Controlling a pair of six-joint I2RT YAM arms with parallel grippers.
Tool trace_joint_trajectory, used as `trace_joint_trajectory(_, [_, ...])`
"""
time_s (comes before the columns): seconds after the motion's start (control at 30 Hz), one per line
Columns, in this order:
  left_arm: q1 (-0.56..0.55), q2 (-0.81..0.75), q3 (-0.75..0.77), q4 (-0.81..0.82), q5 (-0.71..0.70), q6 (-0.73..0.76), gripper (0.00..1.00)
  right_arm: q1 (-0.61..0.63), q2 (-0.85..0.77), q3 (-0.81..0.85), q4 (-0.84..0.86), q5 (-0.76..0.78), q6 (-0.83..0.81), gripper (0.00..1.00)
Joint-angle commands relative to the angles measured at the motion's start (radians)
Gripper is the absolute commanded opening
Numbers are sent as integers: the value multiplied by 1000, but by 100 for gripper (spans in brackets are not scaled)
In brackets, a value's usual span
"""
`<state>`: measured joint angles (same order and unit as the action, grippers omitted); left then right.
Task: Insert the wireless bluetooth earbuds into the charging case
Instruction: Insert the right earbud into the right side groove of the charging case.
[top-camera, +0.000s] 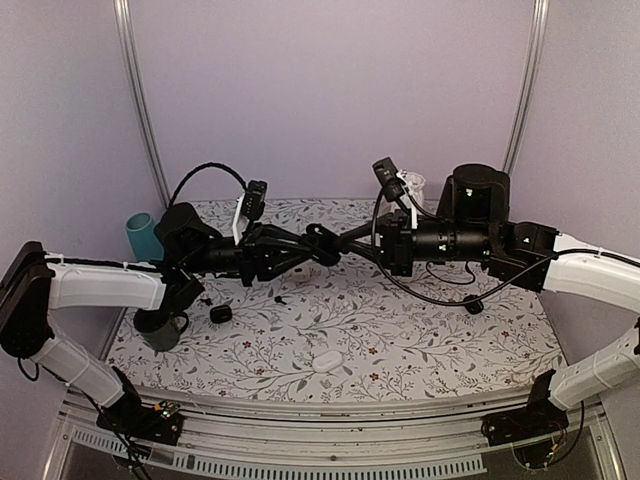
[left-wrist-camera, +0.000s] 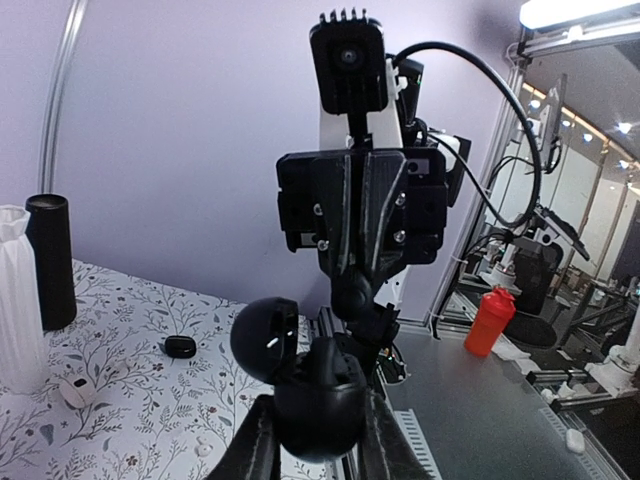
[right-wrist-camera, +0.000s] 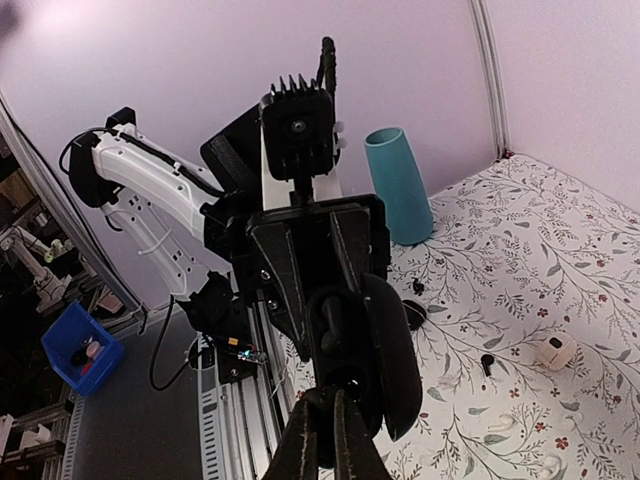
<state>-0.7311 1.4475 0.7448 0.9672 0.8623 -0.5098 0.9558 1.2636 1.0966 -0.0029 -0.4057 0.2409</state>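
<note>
Black on black at the meeting point, which is the trouble: the left gripper (left-wrist-camera: 320, 432) is clamped on the open charging case (left-wrist-camera: 322, 405), lid (left-wrist-camera: 265, 338) tipped back, held in the air over the middle of the bench (top-camera: 330, 412). Opposite it, the right gripper (right-wrist-camera: 335, 425) has its jaws pressed together. Whether an earbud sits between them I cannot tell, as the tips are lost against the case.

Risks, as I judge them:
- a pinched earbud could go in skewed, its stem catching the rim
- an off-axis push could twist the case in the left fingers or knock the lid shut
- anything let go here drops to the cloth and may bounce away

One small black piece that looks like an earbud (right-wrist-camera: 487, 365) lies loose on the floral cloth (top-camera: 400, 340), left of the middle.

Surface: white case (top-camera: 327, 362) by the near edge; grey cup (top-camera: 165, 330) at the left edge; teal cup (top-camera: 143, 235) in the far left corner; black cylinder (left-wrist-camera: 50, 260) and white ribbed vase (left-wrist-camera: 12, 310) toward the far right corner. Behind, lilac wall (top-camera: 330, 90); red bottle (left-wrist-camera: 490, 320) and blue bin (right-wrist-camera: 80, 350) stand off the bench
</note>
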Motion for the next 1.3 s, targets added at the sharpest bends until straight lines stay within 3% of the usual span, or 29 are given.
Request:
trace_joint_trajectory(0.0, [-15,9,35,21,25,-4,0,17,16,44,-16,4,-31,4])
trace_joint_trajectory(0.7, [-40,-3,59,14,23,-10,0,53,55,67,-65,76,-58,4])
trace_joint_trajectory(1.27, [-40,-13,51,117,23,-77,0,71,70,79,-118,144,-92,5])
